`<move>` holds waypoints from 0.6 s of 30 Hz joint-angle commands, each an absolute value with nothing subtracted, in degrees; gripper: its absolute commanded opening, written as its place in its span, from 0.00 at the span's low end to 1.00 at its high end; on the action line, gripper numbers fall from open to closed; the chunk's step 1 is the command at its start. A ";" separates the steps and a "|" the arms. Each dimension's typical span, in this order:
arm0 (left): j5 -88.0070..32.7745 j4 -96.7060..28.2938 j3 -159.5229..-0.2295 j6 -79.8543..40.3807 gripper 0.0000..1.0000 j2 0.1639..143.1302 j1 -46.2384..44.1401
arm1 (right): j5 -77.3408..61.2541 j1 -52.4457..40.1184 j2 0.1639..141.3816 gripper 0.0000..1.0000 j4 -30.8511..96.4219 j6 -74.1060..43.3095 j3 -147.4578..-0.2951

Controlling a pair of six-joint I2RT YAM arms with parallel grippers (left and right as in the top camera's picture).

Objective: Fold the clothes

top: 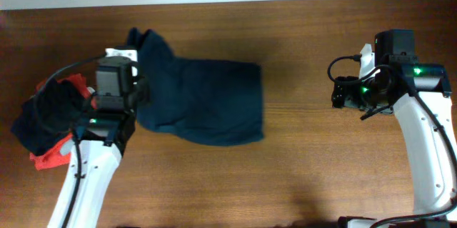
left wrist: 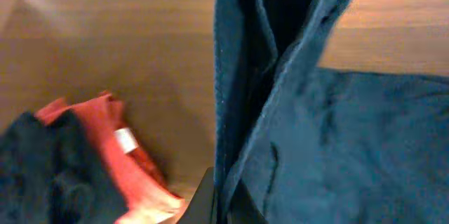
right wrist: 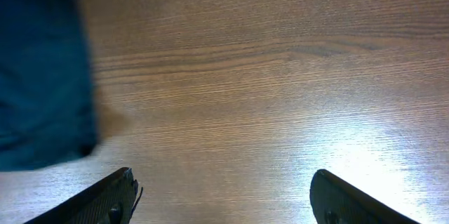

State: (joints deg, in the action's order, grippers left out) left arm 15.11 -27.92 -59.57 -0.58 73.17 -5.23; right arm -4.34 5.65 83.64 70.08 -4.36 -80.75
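one navy garment [top: 207,103] lies on the bench [top: 321,171], spread from the centre toward 9 o'clock, its 10 o'clock corner lifted. the left tool [left wrist: 221,203] is clamped on that bunched corner, cloth hanging in thick folds. the right tool [right wrist: 224,206] hangs at 3 o'clock, fingers wide apart, holding nothing. i'd judge the fabric soft, limp and fairly heavy, not slippery; a seam or hem at the free 4 o'clock corner looks the best hold. a red-orange garment [left wrist: 133,154] sits at 8 o'clock.
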 commanded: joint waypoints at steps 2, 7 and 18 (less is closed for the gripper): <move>13.76 -26.59 -60.82 1.65 0.00 72.03 -2.85 | -4.69 6.02 83.79 0.84 70.06 -4.78 -80.55; 7.53 -26.22 -60.82 2.87 0.00 72.84 -7.70 | -4.73 6.02 83.79 0.84 70.11 -4.80 -80.55; 8.19 -19.33 -60.82 -1.48 0.01 82.56 -22.92 | -5.78 6.02 83.79 0.84 70.15 -4.80 -80.55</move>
State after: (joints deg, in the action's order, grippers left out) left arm 9.17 -21.96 -59.57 0.54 80.64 -19.35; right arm -5.41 5.65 83.64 70.08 -4.36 -80.73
